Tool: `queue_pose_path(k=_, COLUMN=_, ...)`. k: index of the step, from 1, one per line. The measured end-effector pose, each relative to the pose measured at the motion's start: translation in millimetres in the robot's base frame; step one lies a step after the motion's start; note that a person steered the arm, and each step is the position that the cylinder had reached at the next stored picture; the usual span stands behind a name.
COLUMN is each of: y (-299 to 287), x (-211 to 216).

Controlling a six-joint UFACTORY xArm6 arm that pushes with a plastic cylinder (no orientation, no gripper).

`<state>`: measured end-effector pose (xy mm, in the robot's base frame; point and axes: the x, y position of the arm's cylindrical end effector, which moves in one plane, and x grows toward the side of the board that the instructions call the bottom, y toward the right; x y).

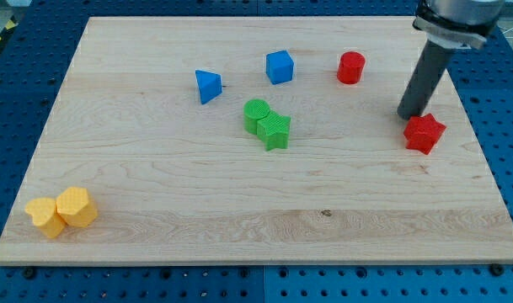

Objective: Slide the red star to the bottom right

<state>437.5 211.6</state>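
The red star lies on the wooden board near the view's right edge, about mid-height. My tip rests on the board just above and slightly left of the red star, touching or nearly touching its upper left side. The dark rod rises from there toward the view's top right.
A red cylinder sits at the top, left of the rod. A blue cube and a blue triangle lie at the top centre. A green cylinder and a green star touch in the middle. Two yellow blocks sit bottom left.
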Motion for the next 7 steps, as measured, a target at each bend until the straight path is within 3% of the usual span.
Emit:
queue_pose_path(k=3, y=0, x=31)
queue_pose_path(k=4, y=7, x=-2)
queue_pose_path(k=7, y=21, x=13)
